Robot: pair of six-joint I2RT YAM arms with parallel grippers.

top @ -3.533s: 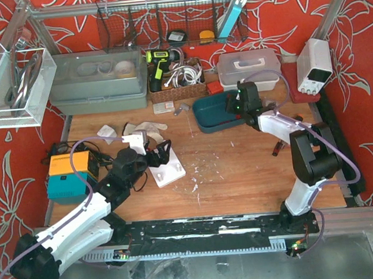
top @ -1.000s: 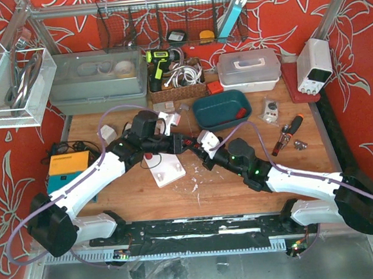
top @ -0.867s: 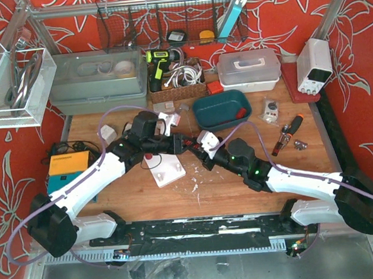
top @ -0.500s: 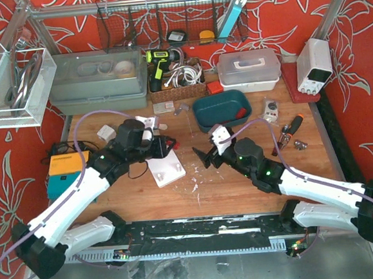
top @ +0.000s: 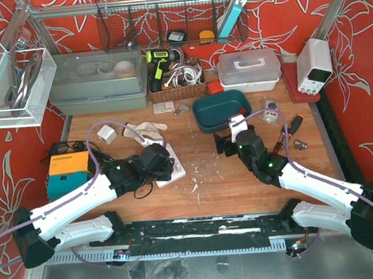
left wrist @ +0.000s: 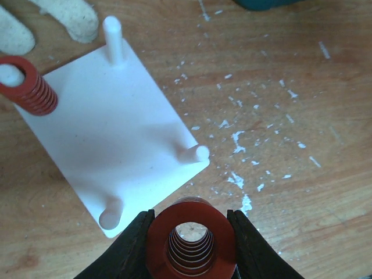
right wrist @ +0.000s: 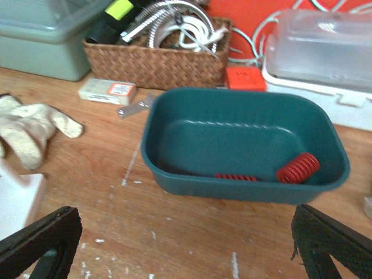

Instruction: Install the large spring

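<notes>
Clamping the spring (left wrist: 192,214) by the plate (left wrist: 110,133) are our L jaws; our R jaws gape wide, facing the bin (right wrist: 232,189).

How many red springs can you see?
4: one spring on a peg of the white plate, a held spring in the left gripper, a fat spring and a thin spring in the teal bin. Others may be hidden.

The white square plastic peg plate (left wrist: 110,145) lies on the wooden table (left wrist: 279,70), a small red coil spring (left wrist: 26,84) on one corner peg. A large red coil spring (left wrist: 190,244) hangs just off the plate's edge. Behind and to the right stands a teal plastic bin (right wrist: 174,145), with a wicker basket (right wrist: 157,64) behind it.
</notes>
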